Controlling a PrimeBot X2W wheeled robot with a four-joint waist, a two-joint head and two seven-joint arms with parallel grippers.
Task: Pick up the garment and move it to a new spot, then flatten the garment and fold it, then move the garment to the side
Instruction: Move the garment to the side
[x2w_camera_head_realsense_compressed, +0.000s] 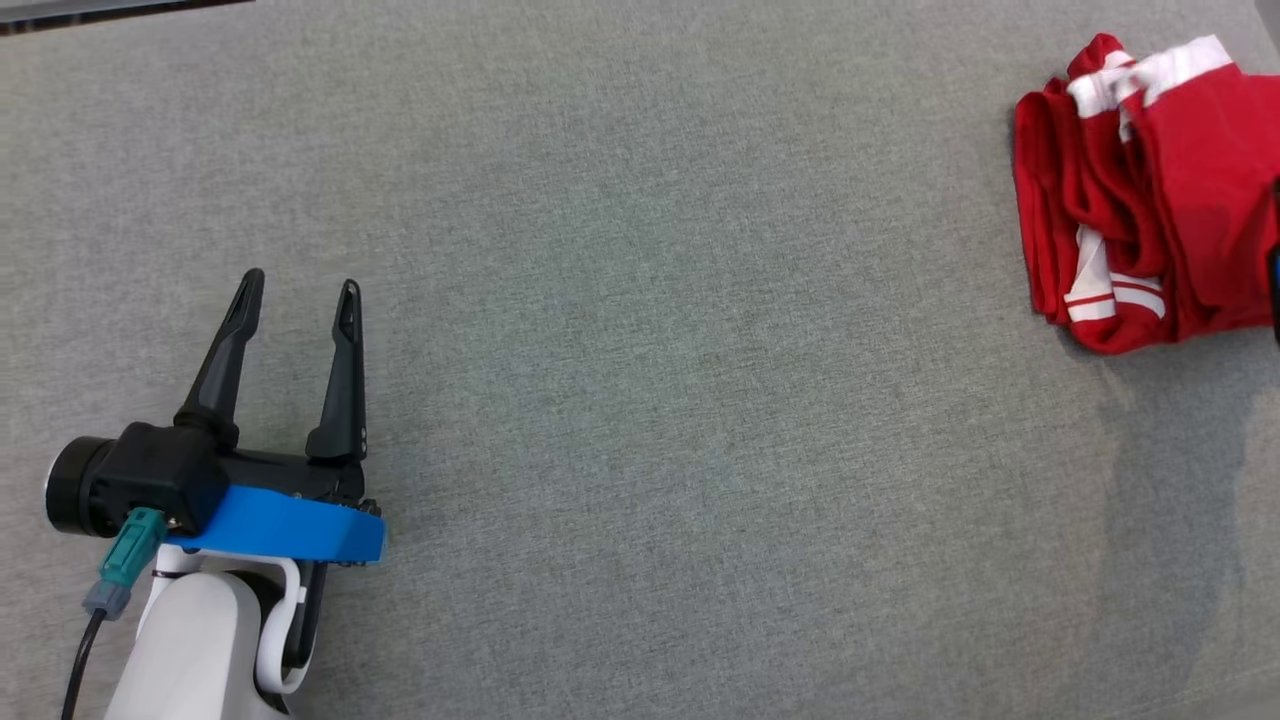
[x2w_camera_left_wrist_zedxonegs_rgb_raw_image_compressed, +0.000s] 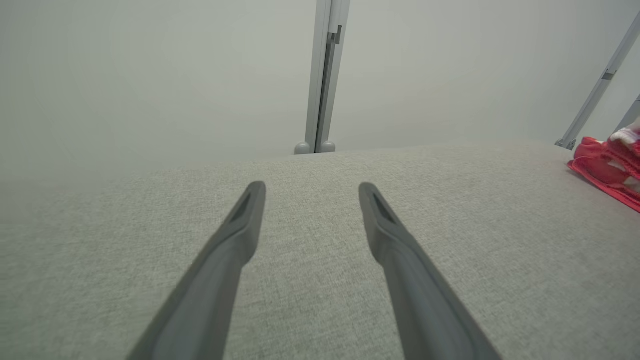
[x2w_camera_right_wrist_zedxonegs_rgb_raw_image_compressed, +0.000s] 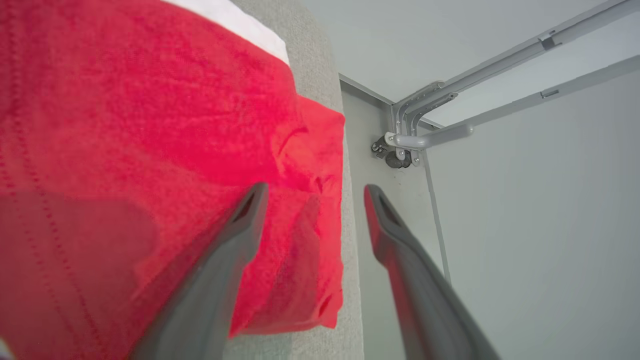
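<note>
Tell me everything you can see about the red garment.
The garment is red, soft-looking cloth with white bands and stripes. It lies folded in a loose, wrinkled, layered bundle at the right side of the grey cloth-covered surface, partly cut off by the head view's edge. The right gripper is at its edge with jaws apart, not clamping it; whether a finger touches it is unclear.

Bright, even, diffuse light, no glare, a faint broad shadow on the grey cloth surface (x2w_camera_head_realsense_compressed: 1170, 480) near the red garment (x2w_camera_head_realsense_compressed: 1150, 200), head view sharp — wrist views bowed at the edges, right gripper's fingers (x2w_camera_right_wrist_zedxonegs_rgb_raw_image_compressed: 210, 290) soft and blurred, close fabric slightly out of focus
</note>
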